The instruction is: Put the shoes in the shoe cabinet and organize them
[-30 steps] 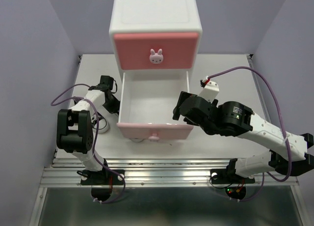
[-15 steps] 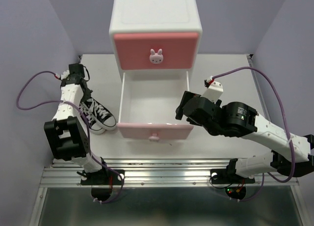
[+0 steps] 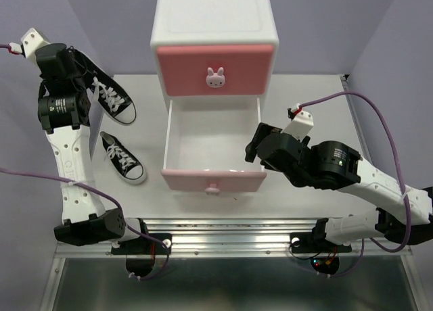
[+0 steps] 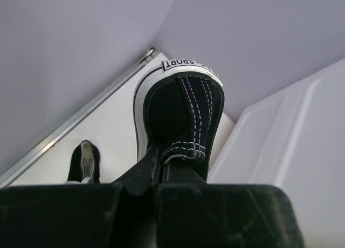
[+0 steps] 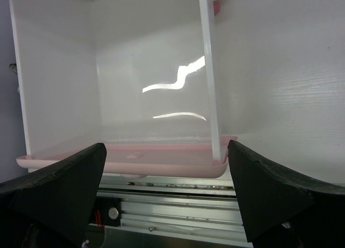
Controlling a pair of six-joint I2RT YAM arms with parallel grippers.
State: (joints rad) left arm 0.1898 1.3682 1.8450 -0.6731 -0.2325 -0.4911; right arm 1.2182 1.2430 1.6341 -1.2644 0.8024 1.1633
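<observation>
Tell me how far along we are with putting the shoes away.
Done: the lower drawer stands open, with nothing in it. In hand: the left hand is shut on the heel of one black shoe, held up off the table. The right hand is open beside the drawer's right wall. Left: that shoe, the other black shoe lying on the table, and the orange pair, not in view.
</observation>
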